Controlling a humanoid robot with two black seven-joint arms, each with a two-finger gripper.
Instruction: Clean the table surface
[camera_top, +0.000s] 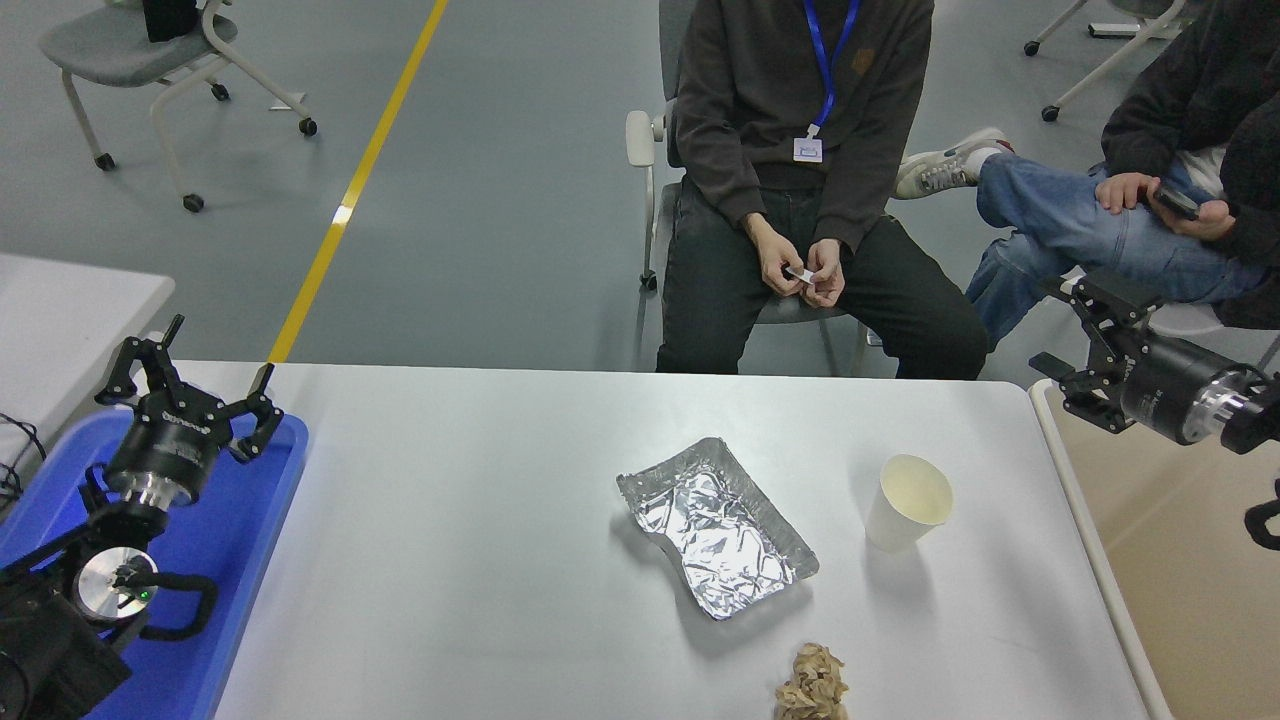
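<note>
From the head view, the wide matte white-grey table surface fills the foreground — on it a crumpled silver foil tray, a cream paper cup, a brown paper wad. Right black gripper hangs past the far right corner, fingers spread; left black gripper splayed over the blue plastic tray.

- The left claw carries white lettering on its black wrist housing, too small and tilted to read.
- A person's badge bears print, too small to read.
- Nothing else bears readable text.
</note>
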